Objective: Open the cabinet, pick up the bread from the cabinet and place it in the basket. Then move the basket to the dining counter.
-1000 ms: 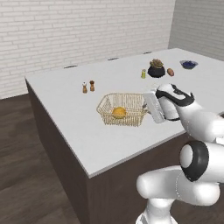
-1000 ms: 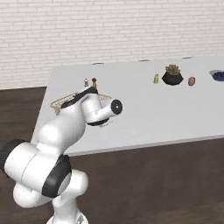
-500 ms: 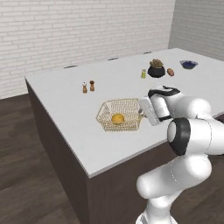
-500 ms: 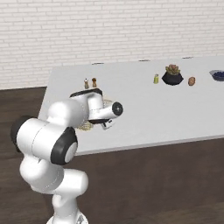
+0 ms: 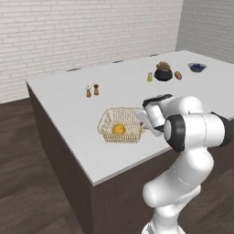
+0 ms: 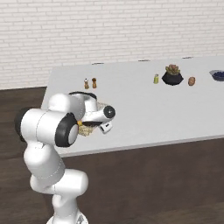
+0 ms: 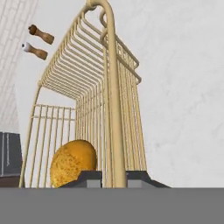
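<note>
Jaws are seen in the hand view closed on the rim wire of the basket [image 7: 109, 100], one dark fingertip [image 7: 89, 178] on each side of the thick golden bar that runs up the middle of the frame. The gripper [image 7: 114, 179] sits at the bottom centre of that view. The bread [image 7: 73, 162], a round golden-orange bun, lies inside the basket at the lower left of the frame, just beside the held rim. Two small brown shakers [image 7: 39, 43] are seen on the bench [image 7: 183, 87] at the upper left, well apart from the basket.

From the left base view, the basket [image 5: 121, 124] is found resting on the white bench [image 5: 68, 109] near its front edge, at the centre of the frame, with the bread [image 5: 118, 129] inside. The gripper [image 5: 145, 122] is placed at the basket's right side, touching it. The shakers [image 5: 92, 90] stand above and to the left of the basket. At the upper right, a dark pot with a plant [image 5: 163, 71], a small brown lump [image 5: 178, 75], a small yellow-green jar [image 5: 149, 77] and a dark bowl [image 5: 197, 67] are set on the bench.

In the right base view, the basket [image 6: 89, 127] is largely hidden behind the arm at the left centre.
</note>
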